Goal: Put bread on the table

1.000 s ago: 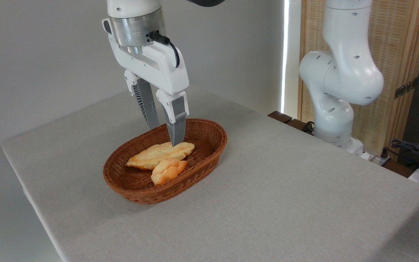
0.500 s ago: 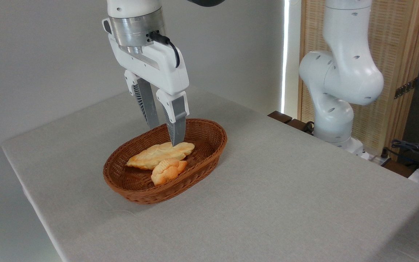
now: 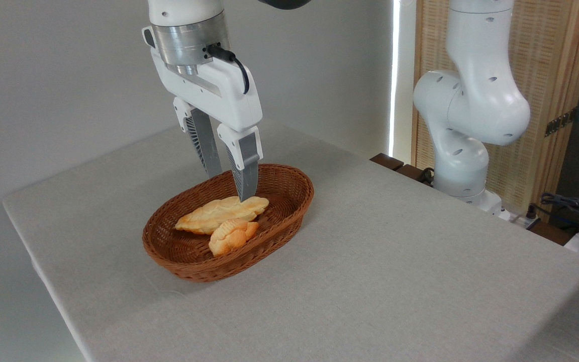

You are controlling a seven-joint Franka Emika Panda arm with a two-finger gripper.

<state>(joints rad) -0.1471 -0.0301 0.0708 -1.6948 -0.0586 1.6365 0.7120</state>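
In the wicker basket (image 3: 289, 211), the bread (image 3: 231, 236) lies untouched
The ridged golden-orange roll rests on the basket floor toward 6 o'clock, touching the longer, paler pastry (image 3: 221, 213) at its 12 o'clock side; the basket stands on the light grey table (image 3: 395, 271), and above its 12 o'clock end the gripper (image 3: 231, 187) hangs with jaws fully open, gripping nothing, the nearer fingertip just over the pastry's right end; contact cannot be told

plain grey wall (image 3: 58, 75), bright window strip (image 3: 395, 75), woven wooden screen (image 3: 556, 60), tangled cables (image 3: 571, 206) at right.
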